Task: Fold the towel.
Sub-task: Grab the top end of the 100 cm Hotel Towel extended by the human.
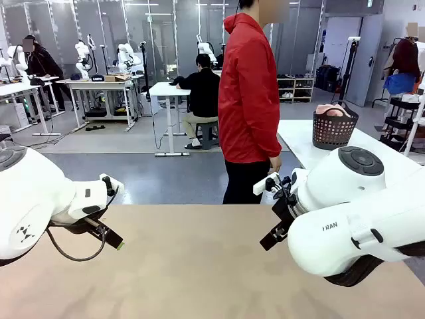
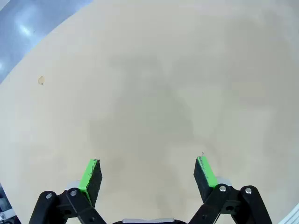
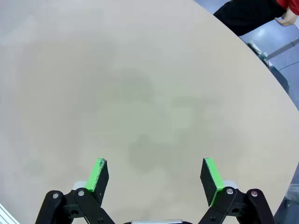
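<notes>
Left claw (image 2: 149, 171) spread above the table (image 2: 154, 84), pinching nothing; right claw (image 3: 156, 172) likewise spread, empty. Towel (image 1: 330, 109) lies bunched in a dark basket (image 1: 334, 133) on a far table (image 1: 297, 141), beyond the person (image 1: 249, 100). Judgement: folding not begun; fetching, laying flat and every fold remain.

The big table (image 1: 199, 266) is light brown and smooth, with faint darker patches. A tiny mark (image 2: 41, 80) sits near one edge. Behind it to the right, a white table (image 1: 299, 143) carries a dark basket (image 1: 332, 131)
</notes>
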### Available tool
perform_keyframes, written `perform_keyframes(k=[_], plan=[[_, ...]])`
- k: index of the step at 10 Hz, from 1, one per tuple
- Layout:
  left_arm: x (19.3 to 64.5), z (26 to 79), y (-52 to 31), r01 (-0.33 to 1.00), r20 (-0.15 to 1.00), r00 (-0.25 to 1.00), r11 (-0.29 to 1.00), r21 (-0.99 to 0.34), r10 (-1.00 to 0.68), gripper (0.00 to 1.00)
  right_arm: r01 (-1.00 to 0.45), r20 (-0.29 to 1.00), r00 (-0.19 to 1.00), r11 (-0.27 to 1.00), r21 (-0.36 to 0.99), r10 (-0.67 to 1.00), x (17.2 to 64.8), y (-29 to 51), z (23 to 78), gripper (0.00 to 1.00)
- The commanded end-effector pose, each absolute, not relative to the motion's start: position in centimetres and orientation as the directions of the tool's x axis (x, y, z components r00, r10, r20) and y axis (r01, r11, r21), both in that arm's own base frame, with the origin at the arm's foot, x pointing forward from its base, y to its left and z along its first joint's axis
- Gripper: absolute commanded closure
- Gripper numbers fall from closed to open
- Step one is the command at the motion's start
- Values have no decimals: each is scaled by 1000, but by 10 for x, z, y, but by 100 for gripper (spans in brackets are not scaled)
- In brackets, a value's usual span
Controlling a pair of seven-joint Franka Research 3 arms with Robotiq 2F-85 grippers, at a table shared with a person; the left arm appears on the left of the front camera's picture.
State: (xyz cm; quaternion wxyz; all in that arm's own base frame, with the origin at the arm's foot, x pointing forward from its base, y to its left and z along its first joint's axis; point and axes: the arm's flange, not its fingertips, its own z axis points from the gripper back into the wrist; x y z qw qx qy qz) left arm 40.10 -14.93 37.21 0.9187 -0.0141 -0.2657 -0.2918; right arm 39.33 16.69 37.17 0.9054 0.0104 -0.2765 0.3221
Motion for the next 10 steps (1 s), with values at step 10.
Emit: perform_keyframes(k=[10], plan=[[401, 372, -150, 544, 496, 688, 829, 129, -529, 0, -590, 507, 638, 791, -161, 579, 393, 167, 372, 0]])
